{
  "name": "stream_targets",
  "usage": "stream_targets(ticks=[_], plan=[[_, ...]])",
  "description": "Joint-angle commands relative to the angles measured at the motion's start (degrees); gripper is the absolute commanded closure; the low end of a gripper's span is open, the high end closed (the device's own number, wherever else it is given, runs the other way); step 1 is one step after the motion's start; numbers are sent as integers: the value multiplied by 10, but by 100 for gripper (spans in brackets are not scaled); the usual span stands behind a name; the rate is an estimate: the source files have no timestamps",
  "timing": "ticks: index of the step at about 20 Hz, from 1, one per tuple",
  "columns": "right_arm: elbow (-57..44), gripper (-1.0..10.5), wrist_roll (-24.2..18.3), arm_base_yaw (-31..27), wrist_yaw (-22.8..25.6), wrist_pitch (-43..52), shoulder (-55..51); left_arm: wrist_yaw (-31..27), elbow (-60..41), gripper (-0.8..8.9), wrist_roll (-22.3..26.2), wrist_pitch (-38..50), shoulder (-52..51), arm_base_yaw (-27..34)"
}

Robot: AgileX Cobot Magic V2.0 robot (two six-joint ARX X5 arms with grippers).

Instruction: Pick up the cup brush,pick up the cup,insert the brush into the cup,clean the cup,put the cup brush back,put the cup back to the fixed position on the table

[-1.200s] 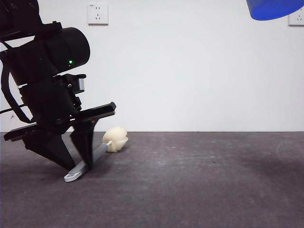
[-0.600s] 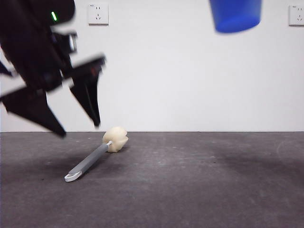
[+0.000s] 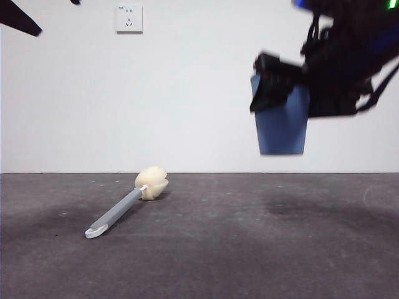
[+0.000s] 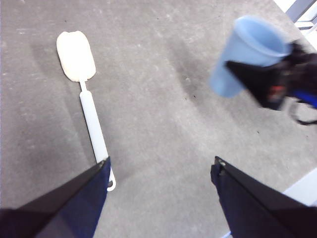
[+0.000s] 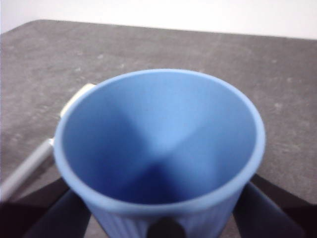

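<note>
The cup brush [image 3: 118, 212] lies flat on the table [image 3: 249, 255], its cream sponge head [image 3: 151, 182] toward the back and its white tip near the front left. My left gripper [image 4: 161, 166] hangs high above it, open and empty; only a black tip [image 3: 22, 22] shows in the front view's top left corner. In the left wrist view the brush [image 4: 91, 124] lies beneath one jaw. The blue cup [image 3: 282, 128] hangs upright well above the table on the right, with my right gripper [image 3: 280, 87] shut on it. In the right wrist view the cup [image 5: 158, 144] fills the frame, mouth toward the camera, and the grey brush handle [image 5: 25, 171] shows beside it.
A white wall stands behind the table with a socket [image 3: 128, 18] at upper left. Dark grey tabletop stretches between the brush and the spot under the cup. A pale table edge [image 4: 302, 193] shows in the left wrist view.
My left gripper has lifted off the brush handle and gone up to the top left corner, leaving the brush lying still. The right gripper has brought the cup down and leftward into view.
</note>
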Motion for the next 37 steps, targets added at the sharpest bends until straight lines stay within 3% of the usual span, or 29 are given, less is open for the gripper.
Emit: stream_targets(ticks=[1,5,11,15,21,28,33,37], plan=[[-10,963,-22,-14,-15,70,67,-2,-4,467,10,-12,-6,1],[-10,963,-31,-32,-41,190,169,-2,-4,467,10,-20,-6,1],[-10,963,-47,-47,-56,263,256,-3,-4,467,11,-20,-6,1],[-11,950,-53,-47,-56,256,273,-10,-4,467,15,-20,-6,1],[-11,516,-52,-47,-55,223,273,-15,-4,467,22,-30,-6,1],[-11,373,-52,-47,-54,215,272,-15,-4,467,25,-52,-6,1],[-11,373,-50,-46,-56,186,262,-16,-4,467,26,-55,-6,1],[-11,373,-46,-45,-56,97,211,-16,-4,467,26,-56,-6,1]])
